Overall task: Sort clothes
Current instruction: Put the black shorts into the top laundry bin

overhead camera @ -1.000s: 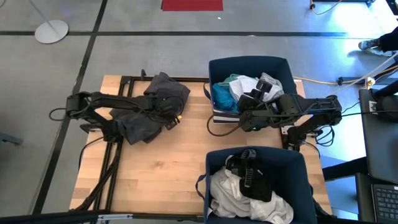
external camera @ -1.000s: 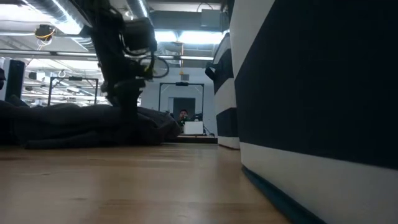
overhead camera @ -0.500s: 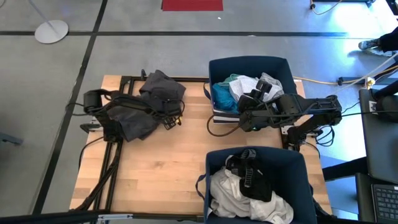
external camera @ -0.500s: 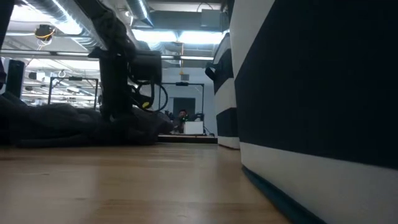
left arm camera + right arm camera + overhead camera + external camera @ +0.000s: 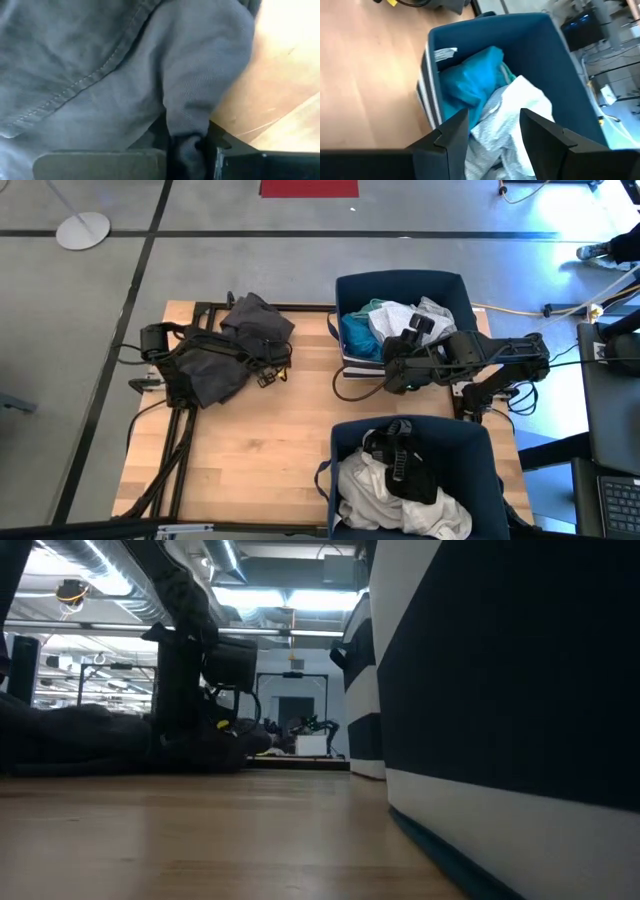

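A dark grey garment [image 5: 235,345] lies crumpled on the table's far left part, and in the low view it is a flat heap [image 5: 80,735]. My left gripper [image 5: 265,372] [image 5: 190,155] lies low at its right-hand edge, shut on a fold of it. My right gripper [image 5: 390,370] [image 5: 495,140] hangs open over the near middle part of the far bin [image 5: 400,280], touching nothing. That bin holds turquoise [image 5: 470,85], white [image 5: 520,115] and pale clothes. My left gripper pinches a bunched fold [image 5: 187,142] at the dark grey garment's edge between its two fingers [image 5: 100,162]. I cannot tell how many layers. The fold sits low by the wood, and the rest of the garment lies slack on the table beyond the fingers.
A second navy bin [image 5: 340,435] at the near right holds white and black clothes; its wall [image 5: 500,690] fills the low view's right. Black cables [image 5: 180,440] run along the table's left side. Bare wood [image 5: 260,450] lies between the garment and the bins.
My left gripper has sunk lower onto the dark grey garment and drawn back a little toward the table's left edge. The garment's right-hand part has been pulled in with it, so the heap is more bunched.
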Motion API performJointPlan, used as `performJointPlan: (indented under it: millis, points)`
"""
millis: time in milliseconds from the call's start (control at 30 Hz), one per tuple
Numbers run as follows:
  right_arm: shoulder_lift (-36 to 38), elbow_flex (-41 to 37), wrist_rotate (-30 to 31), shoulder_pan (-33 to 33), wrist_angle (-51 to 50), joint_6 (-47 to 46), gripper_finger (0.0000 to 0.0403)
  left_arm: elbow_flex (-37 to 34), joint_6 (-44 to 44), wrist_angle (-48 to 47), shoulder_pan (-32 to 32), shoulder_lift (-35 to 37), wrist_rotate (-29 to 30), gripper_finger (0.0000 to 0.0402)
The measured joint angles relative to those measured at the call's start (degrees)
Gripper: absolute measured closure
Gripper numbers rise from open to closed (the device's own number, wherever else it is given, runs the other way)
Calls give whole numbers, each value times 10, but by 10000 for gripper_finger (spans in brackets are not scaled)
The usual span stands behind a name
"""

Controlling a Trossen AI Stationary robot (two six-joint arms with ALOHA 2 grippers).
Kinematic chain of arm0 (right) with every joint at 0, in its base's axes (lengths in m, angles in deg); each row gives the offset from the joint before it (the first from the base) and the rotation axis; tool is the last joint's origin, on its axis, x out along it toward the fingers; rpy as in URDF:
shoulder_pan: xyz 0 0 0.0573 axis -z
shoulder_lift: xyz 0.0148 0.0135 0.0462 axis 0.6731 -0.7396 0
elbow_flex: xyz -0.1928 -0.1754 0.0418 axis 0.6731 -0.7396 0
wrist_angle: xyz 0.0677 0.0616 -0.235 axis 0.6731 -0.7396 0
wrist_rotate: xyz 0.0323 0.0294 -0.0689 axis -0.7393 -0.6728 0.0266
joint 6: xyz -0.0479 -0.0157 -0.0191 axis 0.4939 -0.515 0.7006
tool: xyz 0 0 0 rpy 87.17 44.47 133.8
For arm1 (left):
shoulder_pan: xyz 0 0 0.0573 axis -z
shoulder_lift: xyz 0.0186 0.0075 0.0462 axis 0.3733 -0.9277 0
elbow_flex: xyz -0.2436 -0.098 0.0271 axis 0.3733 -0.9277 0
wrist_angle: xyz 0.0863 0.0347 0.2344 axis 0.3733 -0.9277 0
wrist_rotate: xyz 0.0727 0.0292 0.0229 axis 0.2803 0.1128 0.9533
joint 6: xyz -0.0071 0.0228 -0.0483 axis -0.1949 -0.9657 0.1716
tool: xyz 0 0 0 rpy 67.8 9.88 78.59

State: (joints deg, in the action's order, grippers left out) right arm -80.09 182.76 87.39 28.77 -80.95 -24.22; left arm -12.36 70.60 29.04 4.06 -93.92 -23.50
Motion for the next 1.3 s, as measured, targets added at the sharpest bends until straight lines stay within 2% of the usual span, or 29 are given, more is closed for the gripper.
performJointPlan:
  millis: [100,300,533,933,1133,1300]
  points:
    - [0,0,-14,0,0,-5,226,-1,-1,-5,13,-1,24,364]
    - [0,0,-13,0,0,-9,226,21,-1,-37,61,32,35,364]
    - [0,0,12,0,0,-9,226,80,-17,-80,108,103,108,364]
    - [44,0,27,1,0,1,226,174,-130,-57,116,222,170,364]
    - [77,0,27,1,0,1,226,235,-189,-43,116,235,221,364]
    - [95,0,27,1,0,1,226,278,-292,47,116,235,257,364]
